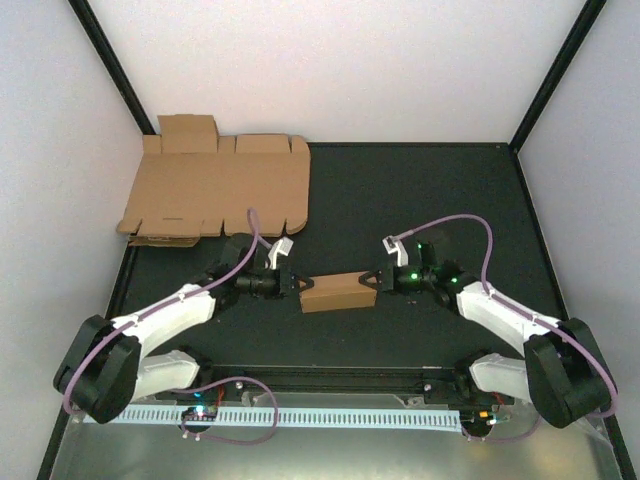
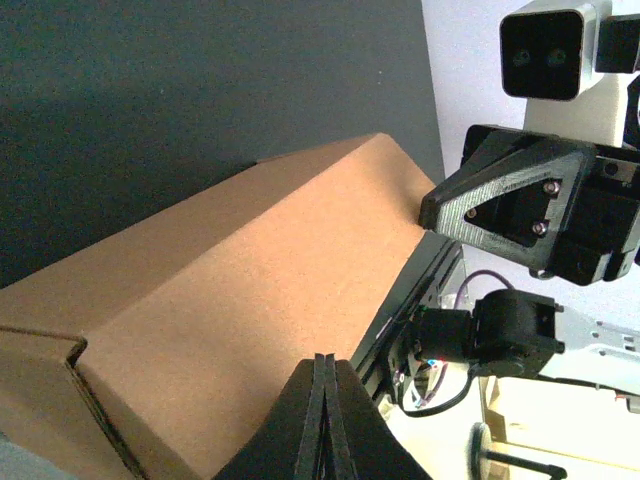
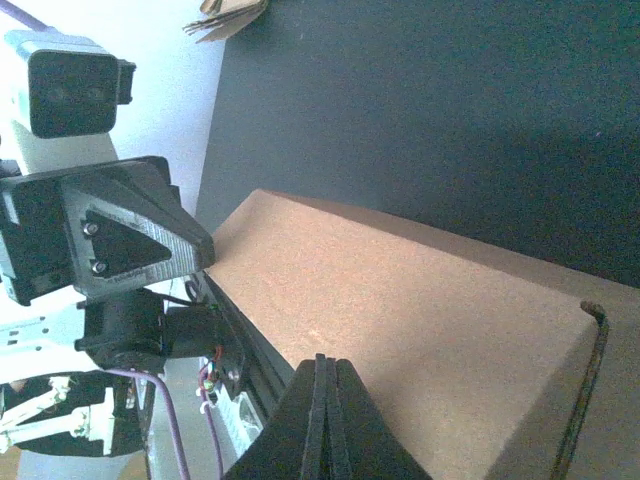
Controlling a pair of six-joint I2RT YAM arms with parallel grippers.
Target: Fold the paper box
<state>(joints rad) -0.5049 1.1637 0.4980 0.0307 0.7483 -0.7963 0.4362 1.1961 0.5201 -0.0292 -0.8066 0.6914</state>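
The paper box (image 1: 337, 291) lies folded into a small brown rectangular block on the black mat between my two arms. My left gripper (image 1: 298, 286) is shut, its tip at the box's left end. My right gripper (image 1: 372, 283) is shut too, its tip at the right end. In the left wrist view my pads (image 2: 325, 360) meet with nothing between them, just over the box (image 2: 230, 290), and the right gripper (image 2: 440, 212) touches the far end. The right wrist view mirrors this: gripper (image 3: 326, 362) shut over the box (image 3: 430, 310), with the left gripper (image 3: 195, 255) at the far end.
Larger flat brown cardboard sheets (image 1: 215, 185) lie at the back left of the mat against the wall, and their edge (image 3: 225, 15) shows in the right wrist view. White walls enclose the mat on three sides. A metal rail (image 1: 330, 415) runs along the near edge.
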